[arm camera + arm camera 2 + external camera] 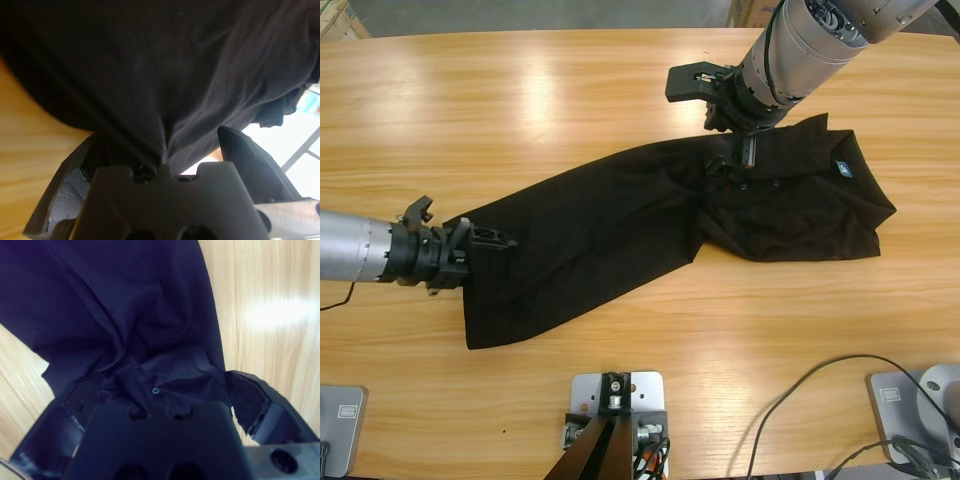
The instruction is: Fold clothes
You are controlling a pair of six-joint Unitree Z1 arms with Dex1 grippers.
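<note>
The clothes are one black polo shirt (620, 230) lying stretched slantwise across the wooden table (520, 100). Its collar and blue neck label (841, 169) are at the right and its hem at the lower left. My left gripper (495, 240) comes in from the left edge and is shut on the hem corner. In the left wrist view the cloth (175, 75) gathers in folds into the left gripper (159, 145). My right gripper (742, 155) reaches down from the upper right and is open over the cloth by the buttons. A small button (155, 390) shows in the right gripper (152, 385).
Bare wood lies on every side of the shirt. Black cables (800, 400) loop over the table's near right corner. The right arm's thick silver forearm (810, 40) hangs over the far right of the table.
</note>
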